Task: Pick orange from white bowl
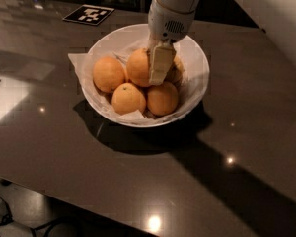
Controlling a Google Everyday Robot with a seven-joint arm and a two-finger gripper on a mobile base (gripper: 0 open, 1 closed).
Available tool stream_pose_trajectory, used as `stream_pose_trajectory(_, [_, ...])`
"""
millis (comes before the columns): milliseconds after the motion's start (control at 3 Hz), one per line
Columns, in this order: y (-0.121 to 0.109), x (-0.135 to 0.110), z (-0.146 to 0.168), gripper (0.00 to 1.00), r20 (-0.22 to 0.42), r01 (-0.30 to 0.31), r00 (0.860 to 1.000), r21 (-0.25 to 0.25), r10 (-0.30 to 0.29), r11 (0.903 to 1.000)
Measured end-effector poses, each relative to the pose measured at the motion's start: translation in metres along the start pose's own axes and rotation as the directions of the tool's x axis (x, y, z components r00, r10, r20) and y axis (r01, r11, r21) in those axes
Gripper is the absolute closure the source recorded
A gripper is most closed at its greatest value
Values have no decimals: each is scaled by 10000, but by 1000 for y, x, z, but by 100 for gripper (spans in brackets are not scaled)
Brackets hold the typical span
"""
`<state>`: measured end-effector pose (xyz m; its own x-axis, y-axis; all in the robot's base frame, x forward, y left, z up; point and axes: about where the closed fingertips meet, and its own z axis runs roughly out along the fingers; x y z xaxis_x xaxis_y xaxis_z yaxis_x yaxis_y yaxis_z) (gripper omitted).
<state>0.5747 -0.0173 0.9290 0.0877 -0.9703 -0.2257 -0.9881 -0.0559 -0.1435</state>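
Identify the orange (137, 67) as the round, smooth, deep-orange fruit near the middle of the white bowl (197, 58). It rests on the crumpled white paper (79, 65) that lines the bowl.

Note that the gripper (159, 75) reaches down into the bowl from above. Its pale lower part overlaps the orange's edge in the camera view, so the orange lies immediately beside the gripper, on its left as seen by the camera. You cannot confirm contact, and you cannot tell how wide the gripper stands.

A duller orange (176, 72) sits just behind the gripper on its other side, partly hidden. Two smaller oranges (128, 98) (163, 98) lie just in front of the gripper. A further orange (108, 74) lies beyond the task orange, away from the gripper.

The bowl stands on a dark glossy table (138, 181). A black-and-white marker tag (89, 15) lies well behind the gripper.
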Motion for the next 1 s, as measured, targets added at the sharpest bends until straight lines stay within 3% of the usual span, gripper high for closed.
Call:
stream_pose_trajectory(333, [7,-3,-14,100,493,151,9986,294,-166,9995])
stream_pose_trajectory(1000, [45,-8,-69,100,2025,672,9747,1398,-950,9879])
